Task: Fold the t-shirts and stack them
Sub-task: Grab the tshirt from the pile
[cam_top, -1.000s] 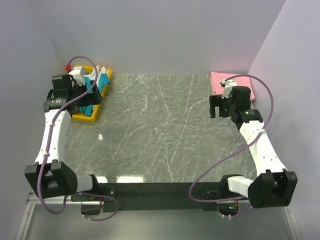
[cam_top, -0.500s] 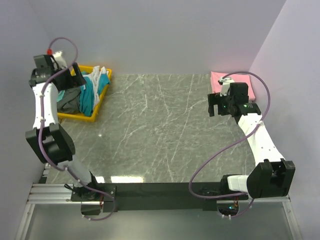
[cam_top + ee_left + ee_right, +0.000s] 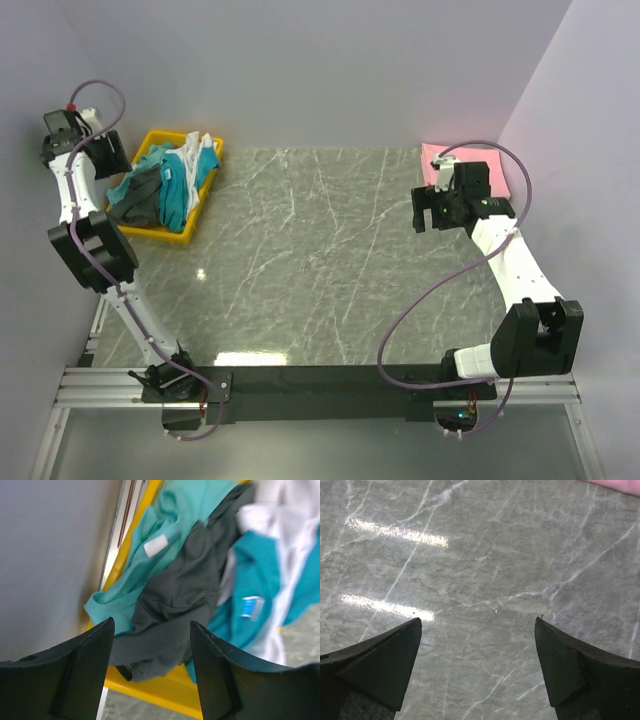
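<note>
From above-behind, facing down; from left wrist, close on shared tray (image 3: 150,692) of t-shirts (image 3: 180,590); from right, near tabletop (image 3: 485,580)

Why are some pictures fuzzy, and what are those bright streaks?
Left wrist view: the shirts in the yellow tray look smeared, worst at the white one. Right wrist view: sharp, with bright glare streaking the table. Top view: a glare patch near the table's front edge.

Site: robot lab test cell | plain pale walls (image 3: 300,70) boxing in marble-look table (image 3: 330,250) | aluminium rail (image 3: 110,385) along near edge | cabled left arm (image 3: 68,195), right arm (image 3: 510,270) bolted there
</note>
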You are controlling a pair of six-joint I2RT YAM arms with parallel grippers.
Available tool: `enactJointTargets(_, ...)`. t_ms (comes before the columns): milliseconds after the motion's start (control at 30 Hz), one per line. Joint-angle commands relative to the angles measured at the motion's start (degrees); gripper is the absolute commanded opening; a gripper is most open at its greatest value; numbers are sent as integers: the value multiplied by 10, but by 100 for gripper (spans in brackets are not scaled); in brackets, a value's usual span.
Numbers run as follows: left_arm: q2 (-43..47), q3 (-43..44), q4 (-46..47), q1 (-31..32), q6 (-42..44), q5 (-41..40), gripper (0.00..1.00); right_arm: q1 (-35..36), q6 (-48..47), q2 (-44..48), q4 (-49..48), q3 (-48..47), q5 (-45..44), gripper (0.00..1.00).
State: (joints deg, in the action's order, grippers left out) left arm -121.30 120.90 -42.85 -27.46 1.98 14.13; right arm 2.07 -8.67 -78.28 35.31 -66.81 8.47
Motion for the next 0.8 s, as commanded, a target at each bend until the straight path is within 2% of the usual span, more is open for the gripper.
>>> enactJointTargets(0, -15, -4, 9, 3, 29, -15, 67, 0, -7, -5, 0, -19, 3, 100)
enactJointTargets(133, -25, -49, 18, 3, 33, 5, 71, 0, -7, -12, 3, -19, 3, 100)
enactJointTargets(300, -30, -90, 35, 3, 29, 22, 71, 0, -6, -13, 3, -19, -1, 100)
enactJointTargets(533, -61, -74, 18, 3, 27, 31, 67, 0, -6, -14, -6, -10, -16, 100)
enactJointTargets(600, -67, -67, 14, 3, 25, 36, 60, 1, -6, -15, -6, -11, -18, 100)
enactJointTargets(633, -65, -67, 14, 3, 25, 40, 49, 0, -6, -16, -6, -11, -19, 100)
enactJointTargets(667, -56, -67, 16, 3, 22, 47, 44, 0, -5, -16, -7, -11, -20, 100)
enactJointTargets(700, -49, -68, 18, 3, 22, 50, 29, 0, -5, -15, -8, -12, -21, 100)
enactJointTargets(767, -19, -69, 23, 3, 15, 51, 9, 0, -5, -14, -6, -13, -21, 100)
